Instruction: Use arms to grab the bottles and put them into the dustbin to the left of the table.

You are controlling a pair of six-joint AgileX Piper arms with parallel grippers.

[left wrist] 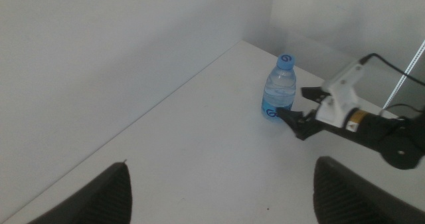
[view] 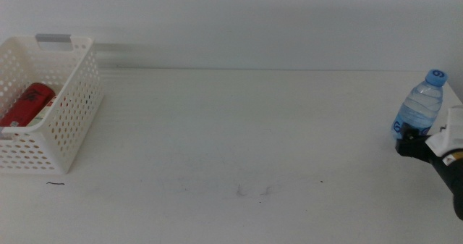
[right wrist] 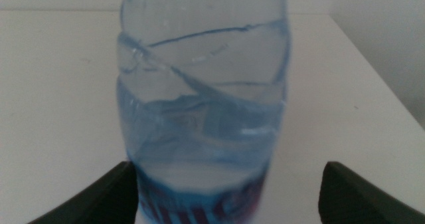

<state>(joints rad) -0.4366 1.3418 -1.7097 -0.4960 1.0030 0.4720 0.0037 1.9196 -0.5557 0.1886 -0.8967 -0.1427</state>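
The right gripper [view: 409,138] reaches in low at the table's [view: 239,135] right edge, jaws spread wide either side of the upright water bottle [view: 419,103] without clamping it. The left gripper [left wrist: 219,191] hangs open above the table. The red soda can [view: 27,105] lies in the dustbin [view: 69,121] at the left edge.

Plain white wall [view: 239,19], bare corner, soft even light
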